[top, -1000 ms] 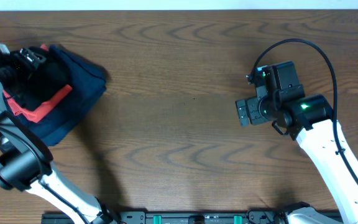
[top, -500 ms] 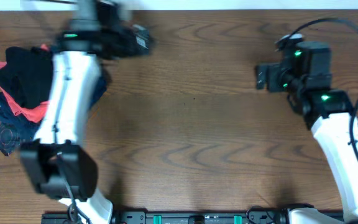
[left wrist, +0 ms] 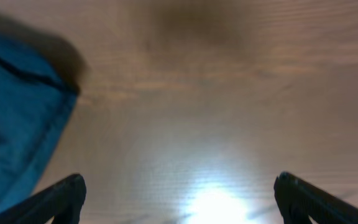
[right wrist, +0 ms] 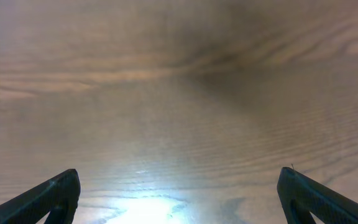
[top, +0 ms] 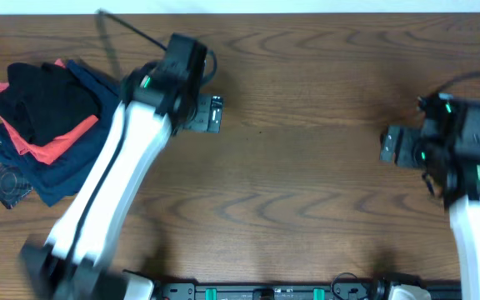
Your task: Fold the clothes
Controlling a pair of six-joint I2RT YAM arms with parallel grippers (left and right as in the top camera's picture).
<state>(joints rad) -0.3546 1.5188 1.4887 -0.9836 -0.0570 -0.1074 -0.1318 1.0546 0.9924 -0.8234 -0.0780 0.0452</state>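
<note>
Mid-frame, the right gripper (top: 385, 143) at the right and the left gripper (top: 218, 114) left of centre both hung spread wide, holding nothing, over the table (top: 307, 200). In the upper left, the black T-shirt (top: 44, 98) lay bundled atop the coral-red garment (top: 55, 147) and the navy garment (top: 67, 171). Folding looked essentially finished, though its edges were untidy.

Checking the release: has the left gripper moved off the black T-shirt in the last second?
Yes. The open left gripper swung right, off the black T-shirt, and now hangs over the wooden table.

black t-shirt (top: 44, 100), folded, atop garment pile
</note>
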